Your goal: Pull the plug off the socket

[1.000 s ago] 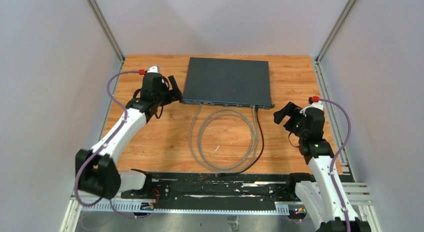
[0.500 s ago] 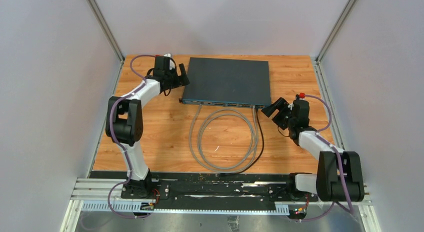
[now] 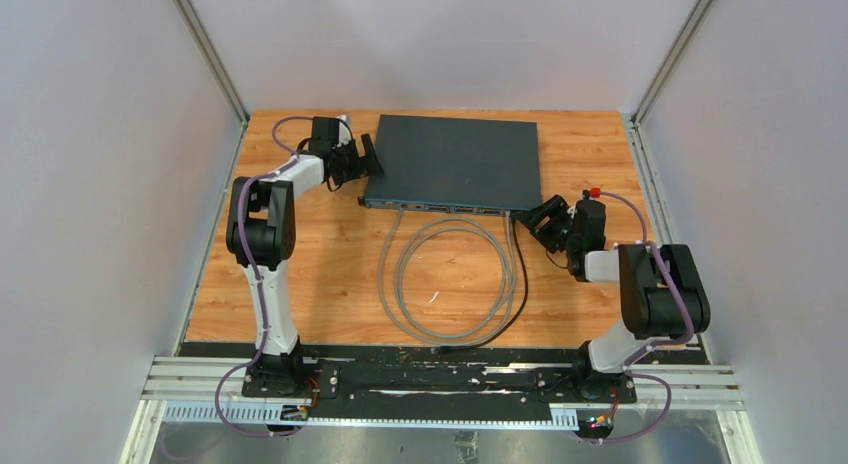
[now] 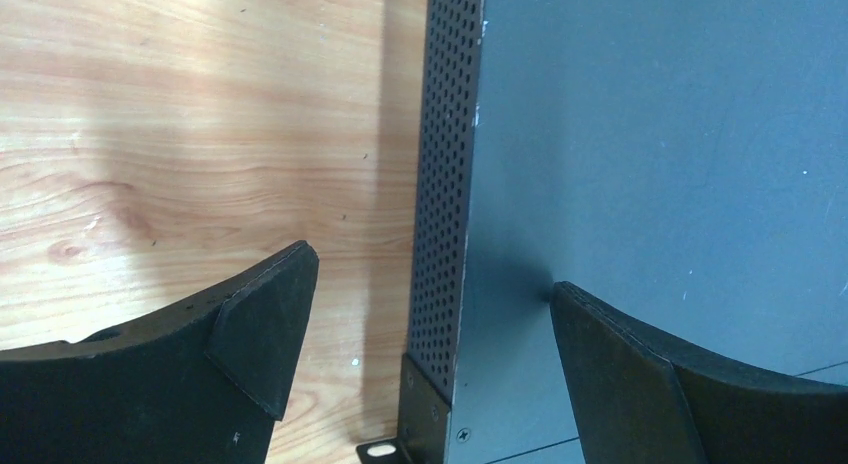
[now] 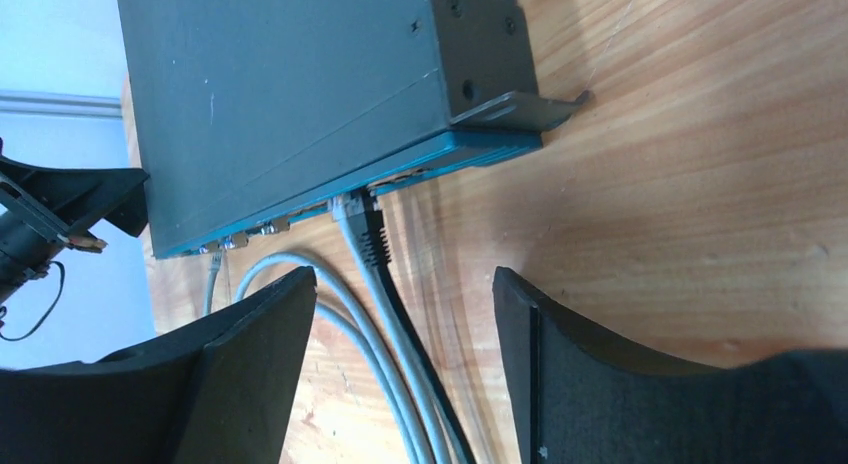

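A dark grey switch box (image 3: pixel 455 159) lies at the back of the wooden table. A grey plug (image 3: pixel 513 215) sits in a socket at the right end of its front panel, with a black cable beside it. It also shows in the right wrist view (image 5: pixel 358 219). My right gripper (image 3: pixel 540 216) is open by the box's front right corner. Its jaws (image 5: pixel 405 284) stand apart just short of the plug, with the cables running between them. My left gripper (image 3: pixel 367 162) is open and astride the box's left edge (image 4: pixel 440 234), one finger over the box's top.
The grey cable (image 3: pixel 450 284) loops on the table in front of the box, and its other end is plugged in at the panel's left (image 3: pixel 400 210). A black cable (image 3: pixel 520 294) runs back to the rail at the near edge. Grey walls stand on both sides.
Both arms have swung in toward the box. My left gripper has moved down and onto the box's left edge. My right gripper has moved left to the front right corner, near the plug.
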You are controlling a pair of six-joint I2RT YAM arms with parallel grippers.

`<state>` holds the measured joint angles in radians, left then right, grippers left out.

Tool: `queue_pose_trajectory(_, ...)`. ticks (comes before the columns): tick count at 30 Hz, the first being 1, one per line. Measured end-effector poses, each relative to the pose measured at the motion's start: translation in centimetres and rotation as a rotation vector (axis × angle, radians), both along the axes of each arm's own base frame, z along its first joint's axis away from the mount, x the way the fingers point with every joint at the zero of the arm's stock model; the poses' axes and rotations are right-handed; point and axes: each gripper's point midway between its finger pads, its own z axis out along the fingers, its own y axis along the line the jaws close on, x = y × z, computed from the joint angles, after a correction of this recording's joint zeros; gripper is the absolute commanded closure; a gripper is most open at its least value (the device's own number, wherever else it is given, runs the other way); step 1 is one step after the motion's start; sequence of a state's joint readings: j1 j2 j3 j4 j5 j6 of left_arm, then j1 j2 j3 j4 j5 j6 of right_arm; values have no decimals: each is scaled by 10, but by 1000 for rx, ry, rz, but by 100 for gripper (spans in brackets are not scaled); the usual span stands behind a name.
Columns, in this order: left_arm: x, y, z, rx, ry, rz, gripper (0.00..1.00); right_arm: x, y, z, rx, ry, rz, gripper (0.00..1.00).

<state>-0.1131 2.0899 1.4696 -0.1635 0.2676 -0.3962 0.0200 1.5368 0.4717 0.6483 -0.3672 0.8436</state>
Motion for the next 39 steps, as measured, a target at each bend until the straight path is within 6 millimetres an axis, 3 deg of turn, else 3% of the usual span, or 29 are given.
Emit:
queue_pose_trajectory(5,3,-7,-2,-26,-3,-25,13,12,3,-8,49,-27,-20,41)
queue_pose_trajectory(13,5,-14,-2,-66,-5,-51,23,25,11,-11,124,-76,-24,45)
queue_pose_trajectory(39,11,-24,-3,-111,-4,-80,25,28,13,-9,159,-97,-83,62)
